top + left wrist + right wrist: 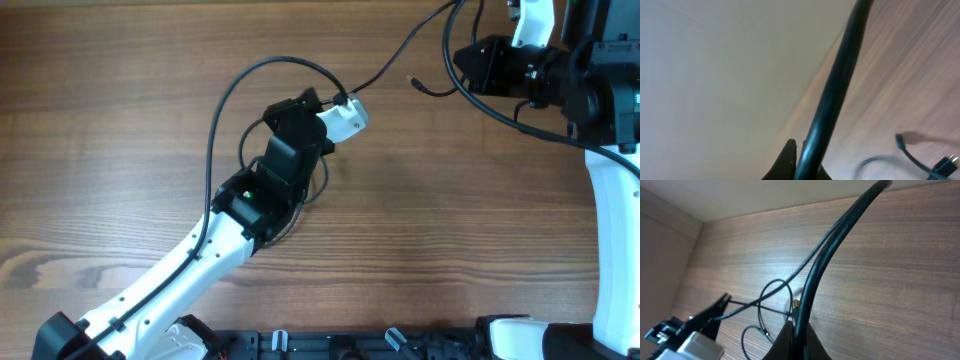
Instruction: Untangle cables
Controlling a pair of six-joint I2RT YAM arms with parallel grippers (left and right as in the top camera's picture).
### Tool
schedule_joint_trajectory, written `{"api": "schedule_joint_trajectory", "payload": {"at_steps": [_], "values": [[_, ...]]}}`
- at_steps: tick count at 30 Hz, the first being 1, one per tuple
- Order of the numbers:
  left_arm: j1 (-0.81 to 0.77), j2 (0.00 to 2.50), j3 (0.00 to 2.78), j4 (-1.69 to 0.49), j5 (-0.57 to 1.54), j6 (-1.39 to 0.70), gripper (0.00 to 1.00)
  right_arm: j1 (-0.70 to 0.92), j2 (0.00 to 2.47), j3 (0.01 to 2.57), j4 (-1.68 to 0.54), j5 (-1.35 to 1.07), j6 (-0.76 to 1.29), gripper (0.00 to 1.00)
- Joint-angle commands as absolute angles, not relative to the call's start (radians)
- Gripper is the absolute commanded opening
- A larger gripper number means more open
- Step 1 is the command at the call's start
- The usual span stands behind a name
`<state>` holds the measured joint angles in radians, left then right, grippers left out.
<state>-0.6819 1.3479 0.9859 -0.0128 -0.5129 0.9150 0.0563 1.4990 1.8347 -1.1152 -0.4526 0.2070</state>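
wood-grain table (450, 220), pale wall (740, 195)

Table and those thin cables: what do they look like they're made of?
The table: wood or wood-look laminate, matte; brown grain lines run along it. The cables: probably rubber or plastic sheathing, black with a slight sheen; they bend in smooth loops.

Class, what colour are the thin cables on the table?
The cables are black, clearest in the overhead view.
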Motion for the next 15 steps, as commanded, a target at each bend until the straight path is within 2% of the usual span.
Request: {"api": "schedule_joint_trajectory", "payload": {"at_steps": [1,7,9,12,15], "values": [[-0.654,1.323,0.986,0.054,-0.710,1.296,0.04,0.065,1.502,1.844,-1.116,-0.472,0.185,0.04],[-0.659,1.323,0.986,0.288,-0.730,1.499,0.04,0.065,1.502,1.844,-1.121,-0.473,0.185,0.04],[-0.669,1.323,0.986,0.282,-0.722,1.549,0.04,0.065,1.502,1.844,-1.124,-0.472,0.184,0.04],[-0.707,1.323,0.986,0.073,-0.723,1.586,0.04,0.065,1.502,1.844,-1.124,-0.473,0.184,0.04],[-0.742,1.324,0.986,-0.219,-0.687,1.463,0.04,0.065,1.502,1.844,-1.130,-0.472,0.182,0.04]]}}
